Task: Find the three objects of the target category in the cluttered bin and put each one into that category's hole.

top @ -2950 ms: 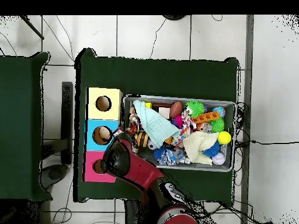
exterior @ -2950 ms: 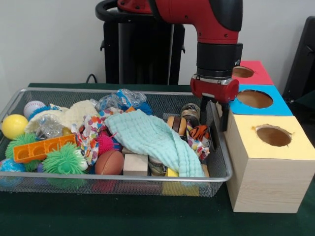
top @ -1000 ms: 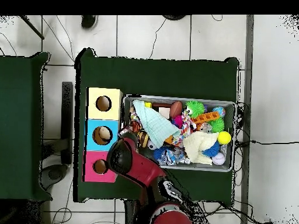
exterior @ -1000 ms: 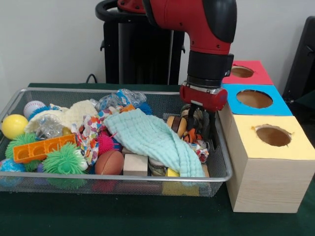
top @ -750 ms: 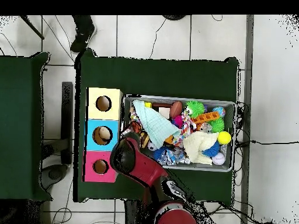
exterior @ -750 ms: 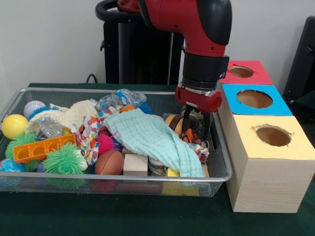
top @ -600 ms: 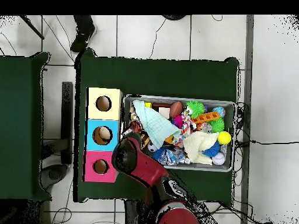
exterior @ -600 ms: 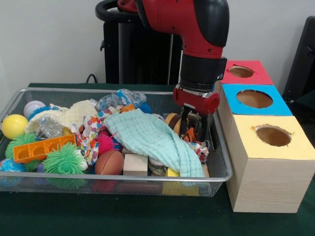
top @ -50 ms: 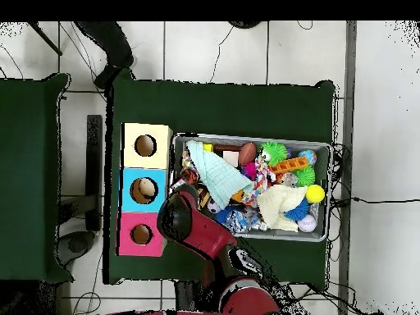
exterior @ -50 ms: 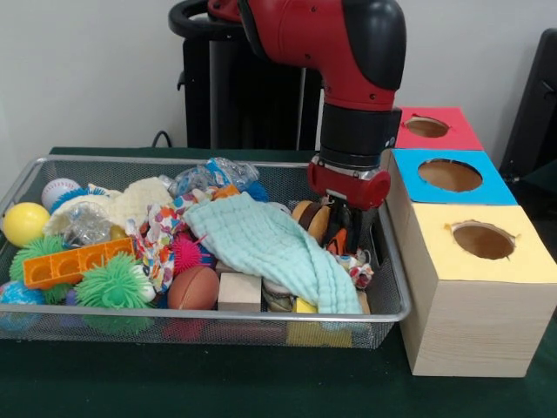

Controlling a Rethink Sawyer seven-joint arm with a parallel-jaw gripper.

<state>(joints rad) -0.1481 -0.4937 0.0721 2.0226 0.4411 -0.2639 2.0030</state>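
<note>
My claw is down in the wire bin at the end nearest the blue box, fingers narrowed around an orange striped tiger toy beside the mint cloth.

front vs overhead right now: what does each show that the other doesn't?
Front only: the gripper, down among the toys at the box end of the wire bin; whether it is open or shut is not clear. The wooden side of the yellow-topped box also shows.

Overhead only: something inside the blue box's hole, and a person's leg at the top edge. The arm hides the gripper.

Both: the mint cloth, the yellow ball, the orange block and all three holed boxes.
</note>
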